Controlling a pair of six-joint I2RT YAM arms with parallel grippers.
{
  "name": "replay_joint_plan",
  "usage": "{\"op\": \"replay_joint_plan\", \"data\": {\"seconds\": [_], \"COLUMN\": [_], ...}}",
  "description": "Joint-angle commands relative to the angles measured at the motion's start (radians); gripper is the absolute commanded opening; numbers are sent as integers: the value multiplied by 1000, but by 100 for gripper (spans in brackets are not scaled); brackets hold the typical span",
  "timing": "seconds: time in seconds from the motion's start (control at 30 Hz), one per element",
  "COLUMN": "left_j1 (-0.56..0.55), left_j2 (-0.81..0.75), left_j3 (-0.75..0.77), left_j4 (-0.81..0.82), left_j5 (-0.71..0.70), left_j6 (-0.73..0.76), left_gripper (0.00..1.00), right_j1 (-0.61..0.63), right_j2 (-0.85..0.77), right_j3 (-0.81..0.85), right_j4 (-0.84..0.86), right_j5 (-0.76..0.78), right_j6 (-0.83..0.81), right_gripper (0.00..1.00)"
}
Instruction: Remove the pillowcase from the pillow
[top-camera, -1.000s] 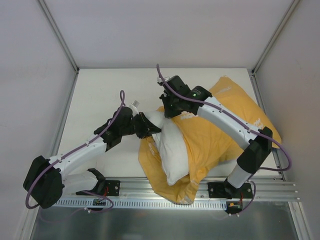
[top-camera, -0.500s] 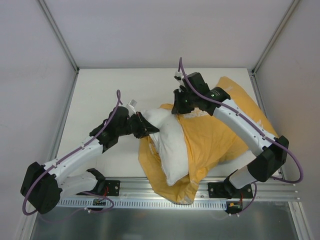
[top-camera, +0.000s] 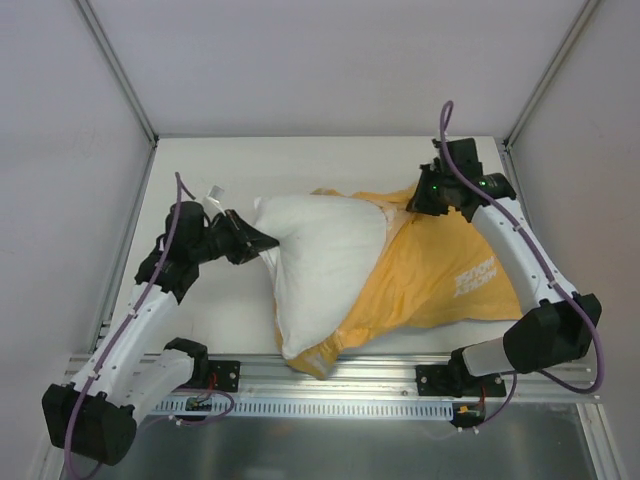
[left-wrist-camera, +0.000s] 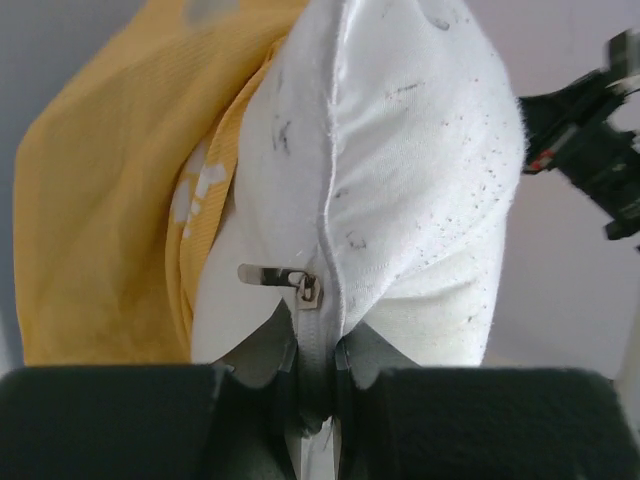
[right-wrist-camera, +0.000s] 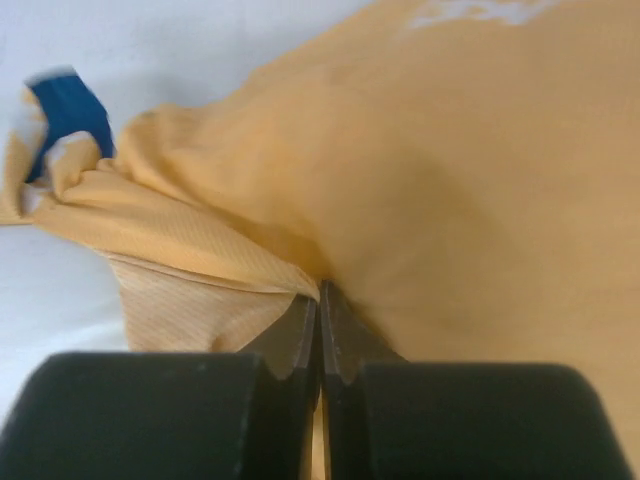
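Observation:
The white pillow (top-camera: 320, 265) lies across the table's middle, its left half bare. The mustard-yellow pillowcase (top-camera: 440, 285) with white lettering still covers its right half and is stretched to the right. My left gripper (top-camera: 262, 240) is shut on the pillow's left corner; the left wrist view shows the pillow (left-wrist-camera: 400, 160), its seam pinched by my gripper (left-wrist-camera: 318, 345), beside a metal zipper pull (left-wrist-camera: 280, 278). My right gripper (top-camera: 418, 203) is shut on the pillowcase's upper edge; the right wrist view shows yellow fabric (right-wrist-camera: 420, 150) pinched in the gripper (right-wrist-camera: 320, 300) and a blue tag (right-wrist-camera: 65, 112).
The white table (top-camera: 300, 165) is enclosed by grey walls with metal frame posts (top-camera: 115, 70). A metal rail (top-camera: 330, 375) runs along the near edge, holding both arm bases. Bare table lies behind and to the left of the pillow.
My left gripper pulled the pillow's corner left while my right gripper pulled the pillowcase right and back. Much more white pillow is uncovered, and the cover is stretched flatter.

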Motion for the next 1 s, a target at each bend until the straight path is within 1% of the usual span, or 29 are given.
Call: {"op": "replay_joint_plan", "data": {"seconds": [0.0,0.03,0.07,0.17,0.2,0.23,0.27,0.3,0.33,0.37,0.43,0.47,0.5,0.53,0.57,0.6,0.63,0.67,0.7,0.73,0.77,0.8,0.83,0.87,0.93,0.97], "left_j1": [148,204,226,283,292,292,292,292,298,324,338,340,341,340,332,323,308,258,231,199,124,81,34,-47,-105,-126], "left_j2": [-71,-66,-57,-20,-11,-3,12,18,26,40,58,83,96,119,123,123,117,115,113,112,109,106,106,101,103,106], "left_j3": [138,169,181,221,227,233,233,230,224,218,209,209,222,230,236,264,285,308,357,376,408,422,437,450,451,442], "left_j4": [-96,-99,-101,-104,-103,-101,-103,-104,-104,-106,-121,-124,-136,-145,-155,-208,-251,-305,-357,-447,-487,-521,-561,-619,-670,-682], "left_j5": [122,140,165,180,182,183,176,168,160,153,126,123,148,165,177,157,122,79,-17,-69,-120,-228,-293,-344,-430,-450], "left_j6": [92,96,96,106,107,109,110,116,115,116,124,138,183,204,252,280,317,389,418,444,475,484,488,486,466,452], "left_gripper": [0,0,0,0,0,0,0,0,0,0,0,0,8,25,64,81,95,99,99,99,99,99,99,99,99,99], "right_j1": [-91,-86,-80,-43,-40,-40,-42,-42,-46,-49,-69,-75,-82,-82,-82,-82,-80,-82,-82,-82,-82,-82,-82,-82,-80,-80], "right_j2": [-90,-92,-93,-96,-105,-111,-122,-134,-168,-188,-249,-269,-294,-341,-366,-389,-439,-466,-493,-521,-570,-593,-611,-643,-667,-688], "right_j3": [-25,-15,-9,24,29,32,37,35,34,25,3,-29,-50,-75,-127,-156,-184,-213,-268,-293,-313,-343,-353,-357,-356,-354], "right_j4": [-48,-52,-54,-77,-81,-87,-101,-110,-118,-135,-153,-170,-178,-187,-193,-199,-212,-218,-226,-244,-255,-282,-298,-311,-347,-353], "right_j5": [93,98,90,95,41,20,9,7,9,7,4,3,-1,-7,-23,-27,-30,-28,-22,-13,4,9,13,19,18,13], "right_j6": [0,2,7,-9,-16,-27,-36,-51,-59,-65,-82,-85,-85,-85,-84,-73,-69,-62,-58,-49,-46,-39,-38,-36,-33,-30], "right_gripper": [1,1,1,1,4,14,40,56,69,84,92,93,93,93,94,95,95,95,95,96,96,96,96,96,96,96]}}
